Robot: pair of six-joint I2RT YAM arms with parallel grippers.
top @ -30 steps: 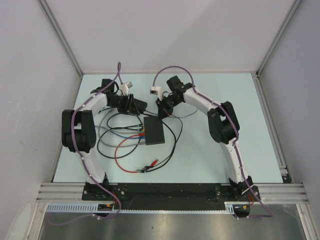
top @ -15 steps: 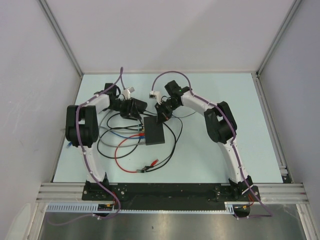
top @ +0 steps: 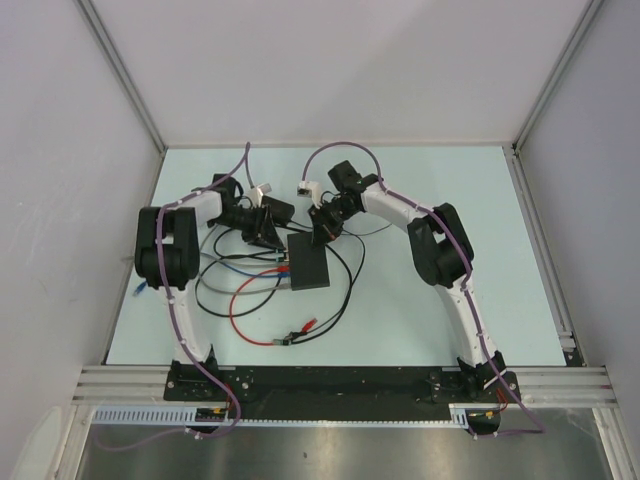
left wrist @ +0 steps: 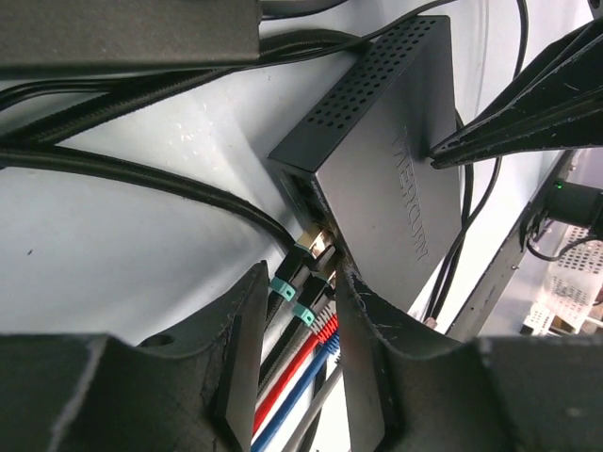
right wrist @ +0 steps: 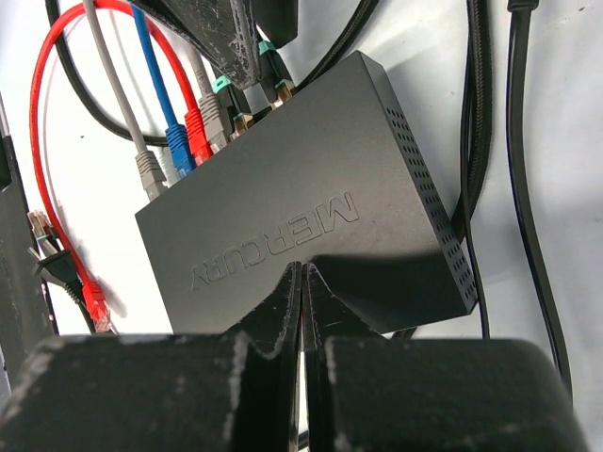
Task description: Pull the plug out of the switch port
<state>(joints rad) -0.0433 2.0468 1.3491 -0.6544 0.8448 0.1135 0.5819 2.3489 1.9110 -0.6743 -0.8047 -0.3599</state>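
Top view, switch: you'll find the switch [top: 310, 263] lying flat on the counter [top: 450, 200], near the middle, between the tips of the two arms.
Top view, left jaws: low at the switch's far-left corner, over the tangle of leads.
Top view, right jaws: down at the switch's far edge.
Top view, red cable: the red cable [top: 232, 310] loops over the counter on the near-left side of the switch.
Right wrist, right jaws: shut tight with nothing between them. You see the fingers [right wrist: 268, 315] pressed together, their tips resting on the switch lid just under the MERCURY lettering.
Right wrist, ports: two teal-booted plugs [right wrist: 224, 89] sit in the far edge. Beside them along the same row are a red plug [right wrist: 196, 132], a blue plug [right wrist: 177, 146] and a grey plug [right wrist: 151, 174].
Left wrist, left jaws: partly open. The fingers [left wrist: 247, 320] stand on either side of the teal-booted plugs, which are seated in the switch. They look close against the boots but seem just short of a pinch, and the view is cramped.
Left wrist, right jaws: you can see their dark tip resting on the lid at the right.
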